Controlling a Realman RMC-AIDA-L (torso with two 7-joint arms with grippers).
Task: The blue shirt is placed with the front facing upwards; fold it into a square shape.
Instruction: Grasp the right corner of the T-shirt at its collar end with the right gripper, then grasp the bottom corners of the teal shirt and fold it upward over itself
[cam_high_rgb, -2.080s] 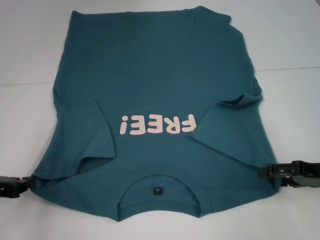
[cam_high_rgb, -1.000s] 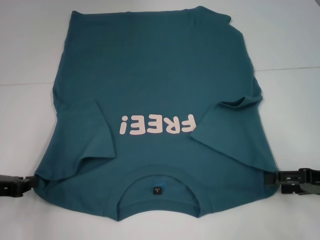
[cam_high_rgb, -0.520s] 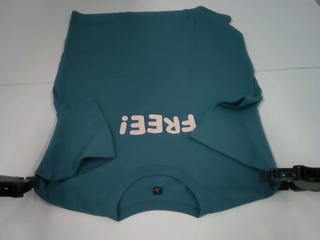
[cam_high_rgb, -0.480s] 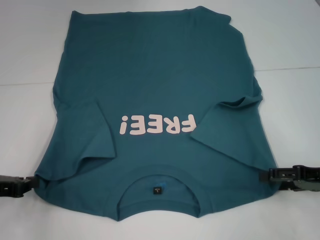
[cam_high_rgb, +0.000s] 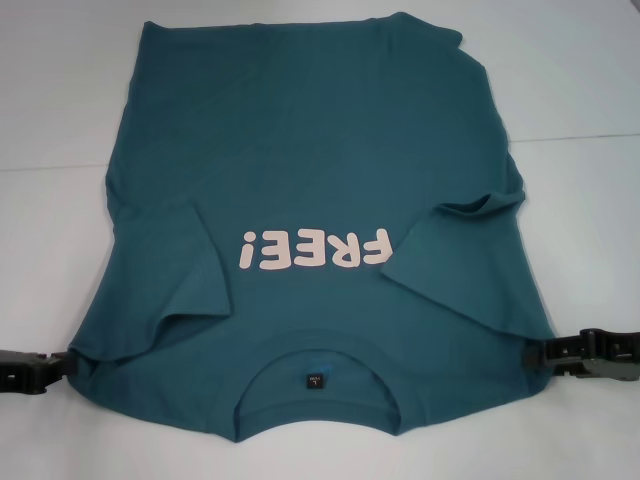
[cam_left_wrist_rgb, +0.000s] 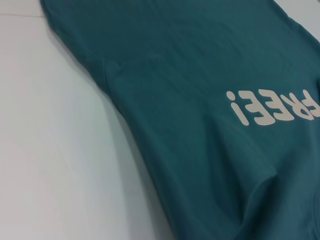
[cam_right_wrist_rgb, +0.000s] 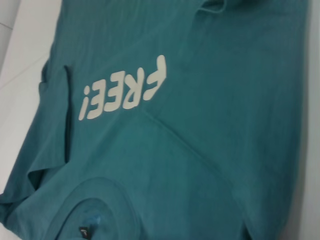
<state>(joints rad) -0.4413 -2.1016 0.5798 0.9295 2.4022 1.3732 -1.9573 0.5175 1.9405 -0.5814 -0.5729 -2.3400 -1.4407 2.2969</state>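
The blue shirt (cam_high_rgb: 310, 170) lies flat on the white table, front up, with its collar (cam_high_rgb: 320, 352) toward me and both sleeves folded in over the chest. The pale "FREE!" print (cam_high_rgb: 312, 250) sits mid-chest, and a small dark neck tag (cam_high_rgb: 315, 381) shows inside the collar. My left gripper (cam_high_rgb: 62, 366) is low at the shirt's left shoulder edge, touching the cloth. My right gripper (cam_high_rgb: 535, 354) is at the right shoulder edge. The left wrist view shows the shirt (cam_left_wrist_rgb: 190, 60) and its print (cam_left_wrist_rgb: 272, 106). The right wrist view shows the shirt (cam_right_wrist_rgb: 200, 150), print (cam_right_wrist_rgb: 125, 95) and tag (cam_right_wrist_rgb: 84, 231).
The white table (cam_high_rgb: 580, 90) spreads bare around the shirt on both sides and behind it. A faint seam line (cam_high_rgb: 590, 137) crosses the table at mid-depth.
The right gripper stayed at the shirt's shoulder edge and began to close. The left gripper and the shirt have stayed put.
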